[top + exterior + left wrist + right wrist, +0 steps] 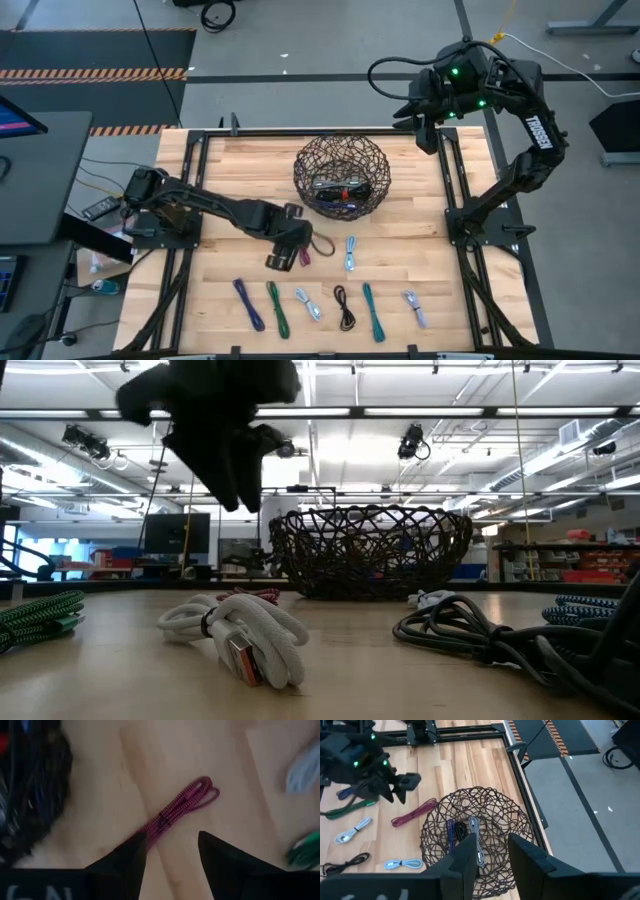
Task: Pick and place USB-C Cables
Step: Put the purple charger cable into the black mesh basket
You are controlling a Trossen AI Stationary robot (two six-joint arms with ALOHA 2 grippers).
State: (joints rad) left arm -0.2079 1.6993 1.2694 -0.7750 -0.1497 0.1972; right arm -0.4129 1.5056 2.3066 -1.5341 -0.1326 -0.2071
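Note:
A magenta USB-C cable bundle [180, 809] lies flat on the wooden table, in front of the wire basket [343, 175]. My left gripper [172, 836] hangs open above the bundle's near end, tilted downward; the low view shows the gripper [235, 480] well clear of the table. A row of other bundles lies near the front edge: purple [248, 303], green [277, 305], light blue [308, 303], black [344, 305], teal [372, 310] and silvery [415, 307]. Another light blue bundle [350, 253] lies beside the magenta one. My right gripper [491, 840] waits open, raised over the table's far right.
The dark wire basket [475, 837] holds purple, black and silvery bundles [472, 827]. Black frame rails [450, 180] run along the table's left, right and far sides. The magenta bundle and a light blue one lie between the basket and the front row of cables.

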